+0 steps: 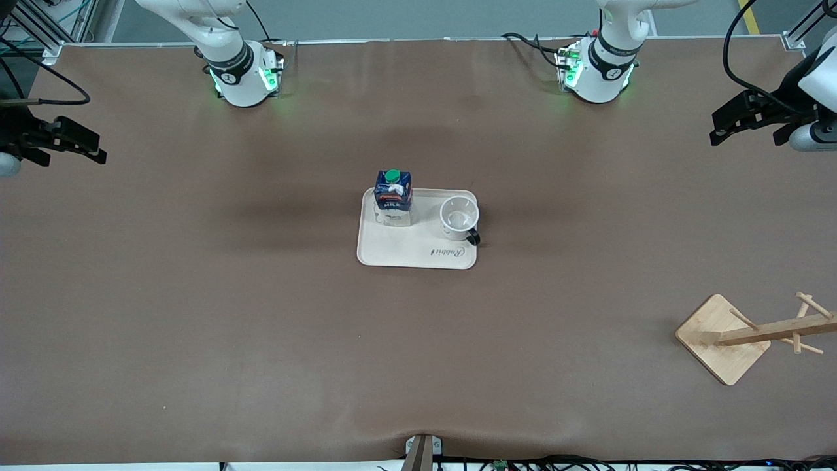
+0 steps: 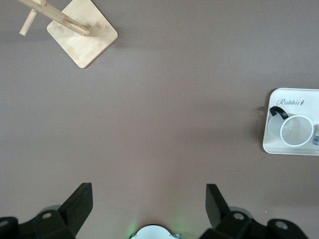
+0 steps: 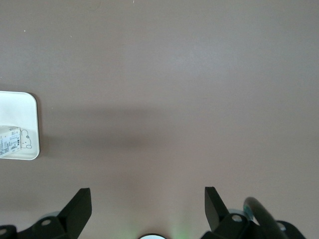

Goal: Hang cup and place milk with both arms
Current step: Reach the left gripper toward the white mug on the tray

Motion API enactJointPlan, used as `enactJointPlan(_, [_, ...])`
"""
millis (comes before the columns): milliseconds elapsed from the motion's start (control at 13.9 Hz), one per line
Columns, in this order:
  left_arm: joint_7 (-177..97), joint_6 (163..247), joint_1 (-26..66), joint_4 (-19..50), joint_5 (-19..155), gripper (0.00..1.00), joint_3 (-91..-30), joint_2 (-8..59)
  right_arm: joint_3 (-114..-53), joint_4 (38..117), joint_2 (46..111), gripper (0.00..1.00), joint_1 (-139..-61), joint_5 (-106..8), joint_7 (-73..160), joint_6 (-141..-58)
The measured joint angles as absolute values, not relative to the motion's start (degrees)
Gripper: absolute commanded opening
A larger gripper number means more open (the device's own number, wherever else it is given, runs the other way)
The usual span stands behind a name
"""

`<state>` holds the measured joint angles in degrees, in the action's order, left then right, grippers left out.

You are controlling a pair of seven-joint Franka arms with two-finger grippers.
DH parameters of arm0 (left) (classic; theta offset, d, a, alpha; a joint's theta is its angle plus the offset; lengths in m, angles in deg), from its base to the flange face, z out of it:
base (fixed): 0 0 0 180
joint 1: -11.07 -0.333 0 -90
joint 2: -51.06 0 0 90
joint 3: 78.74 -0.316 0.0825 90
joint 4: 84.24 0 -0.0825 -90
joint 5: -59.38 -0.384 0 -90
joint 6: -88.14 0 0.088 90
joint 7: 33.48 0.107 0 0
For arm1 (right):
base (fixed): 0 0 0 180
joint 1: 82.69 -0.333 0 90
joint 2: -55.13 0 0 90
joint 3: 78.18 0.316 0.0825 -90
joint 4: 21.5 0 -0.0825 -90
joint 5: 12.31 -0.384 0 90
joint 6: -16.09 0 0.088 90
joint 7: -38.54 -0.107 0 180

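While both arms wait raised at the ends of the brown table [image 1: 196, 327], nothing on it is touched. The left arm [image 1: 611, 52] rises from its green-lit base along the edge farthest from the front camera, and its gripper [image 1: 752, 121] hangs over the bare cloth at that arm's end of the table; in the left wrist view the two black fingers [image 2: 79, 204] stand wide apart with nothing between them. The right arm [image 1: 229, 55] comes from the other base, and its gripper [image 1: 65, 140] hangs over the table's edge at its own end, jaws likewise spread and empty, as the right wrist view shows its fingers [image 3: 77, 209] well apart over plain cloth.

A pale tray [image 1: 405, 252] lies at the middle of the table, with the word Rabbit printed near its front edge. A wooden rack [image 1: 745, 333], a square base with a pegged post, stands near the left arm's end, much nearer the front camera than the tray and well apart from it.

The milk [image 1: 393, 196] stands upright on the tray, at the corner toward the right arm and farther from the front camera, green cap up. The cup [image 1: 459, 219] stands upright on the same tray beside the milk, toward the left arm's end, its black handle pointing toward the front camera
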<state>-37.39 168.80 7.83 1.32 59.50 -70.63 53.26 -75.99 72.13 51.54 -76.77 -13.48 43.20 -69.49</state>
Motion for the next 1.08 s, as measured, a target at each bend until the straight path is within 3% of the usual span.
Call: enactJointPlan(1077, [-41.3, 168.9, 8.4, 0.1, 59.0, 1.00, -68.2, 49.6, -75.3, 72.0, 51.6, 1.00, -76.4, -13.7, 43.3, -69.3])
